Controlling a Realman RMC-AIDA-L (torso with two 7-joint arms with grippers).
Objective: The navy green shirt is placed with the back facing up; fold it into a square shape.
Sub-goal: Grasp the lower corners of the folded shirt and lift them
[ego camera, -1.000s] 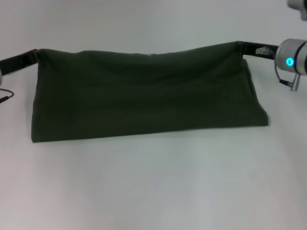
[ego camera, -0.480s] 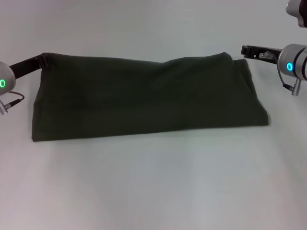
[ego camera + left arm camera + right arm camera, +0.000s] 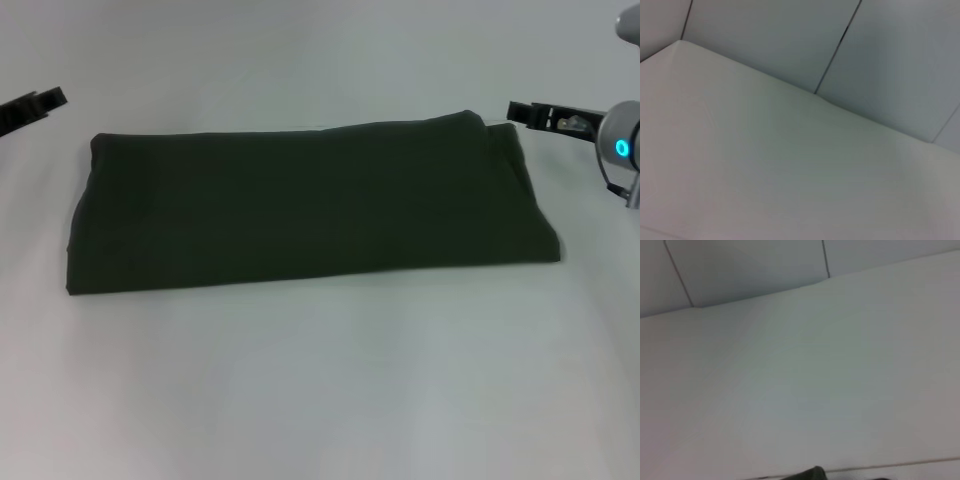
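Note:
The navy green shirt (image 3: 300, 205) lies flat on the white table as a wide folded rectangle, its long fold along the near side. My left gripper (image 3: 50, 99) hovers at the far left edge of the head view, open and clear of the shirt's far left corner. Just beyond the far right corner, my right gripper (image 3: 516, 110) is also open and holds nothing. The tips of its fingers show in the right wrist view. The left wrist view shows only table and wall.
The white table (image 3: 320, 400) stretches bare in front of the shirt and behind it. Grey wall panels (image 3: 790, 40) stand past the table's far edge.
Both grippers let go of the shirt's far corners and drew outward. The lifted far edge dropped, and the shirt now lies flat.

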